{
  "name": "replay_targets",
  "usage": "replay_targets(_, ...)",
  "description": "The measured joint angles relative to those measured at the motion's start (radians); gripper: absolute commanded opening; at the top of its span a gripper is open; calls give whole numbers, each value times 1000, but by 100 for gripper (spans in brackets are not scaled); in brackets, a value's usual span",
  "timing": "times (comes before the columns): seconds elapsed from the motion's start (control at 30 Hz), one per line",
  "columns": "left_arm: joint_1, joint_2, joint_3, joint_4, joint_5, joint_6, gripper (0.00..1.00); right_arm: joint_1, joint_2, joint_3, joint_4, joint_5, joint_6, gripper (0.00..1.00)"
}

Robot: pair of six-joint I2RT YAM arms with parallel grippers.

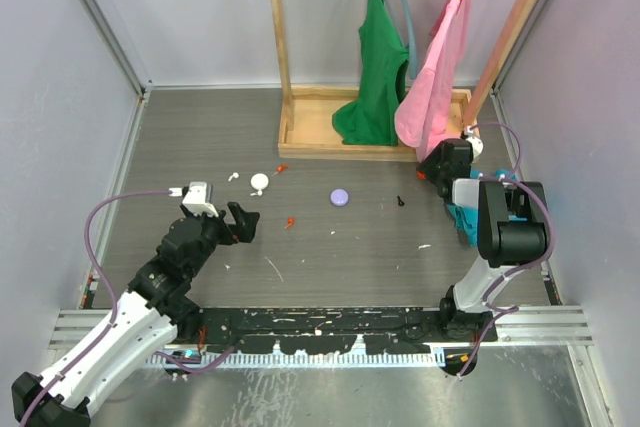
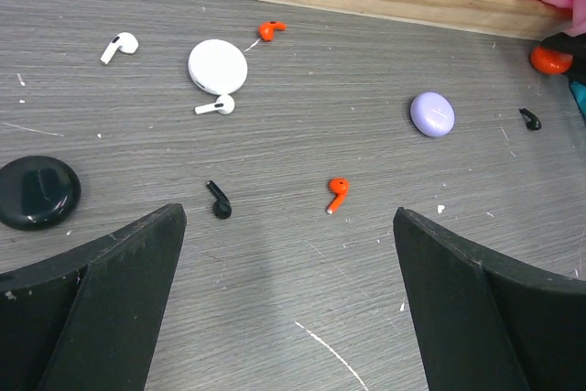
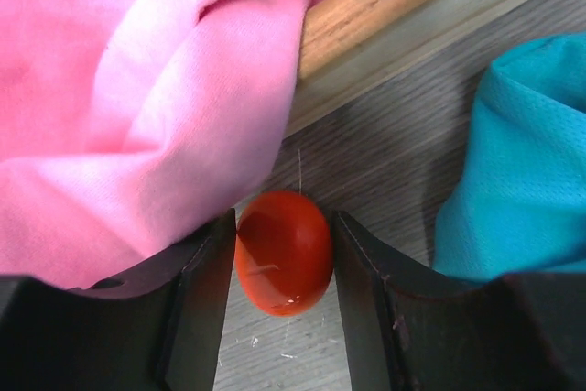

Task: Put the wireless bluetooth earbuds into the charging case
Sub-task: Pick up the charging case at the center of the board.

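My right gripper (image 3: 284, 222) is shut on a red oval charging case (image 3: 284, 254) resting on the table beside the pink cloth; its jaws press both sides. Near the wooden frame in the top view, that gripper (image 1: 432, 169) is at the far right. My left gripper (image 2: 288, 226) hangs open over bare table, nothing between its fingers. Ahead of it lie a red earbud (image 2: 337, 193) and a black earbud (image 2: 219, 200). Farther off are a white earbud (image 2: 217, 105) against a white round case (image 2: 218, 66), another white earbud (image 2: 120, 45), another red earbud (image 2: 270, 30) and a black one (image 2: 529, 118).
A lilac case (image 2: 432, 114) and a black round case (image 2: 37, 191) lie on the table. A wooden rack base (image 1: 300, 137) stands at the back with a green shirt (image 1: 375, 67) and pink garment (image 1: 440, 67) hanging. Teal cloth (image 3: 522, 190) lies right of the right gripper.
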Motion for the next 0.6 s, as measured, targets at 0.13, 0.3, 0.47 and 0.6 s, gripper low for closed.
replay_targets(0.13,0,-10,0,0,0,0,98,-11,19,4,29,-43,16,46)
replay_targets(0.3,0,-36,0,0,0,0,98,-31,26,-15,82,-105,55,33)
replay_targets(0.47,0,-37,0,0,3,0,98,-48,0,-79,157,-166,89,24)
replay_targets(0.6,0,-37,0,0,18,0,98,-49,-57,-157,175,-223,104,19)
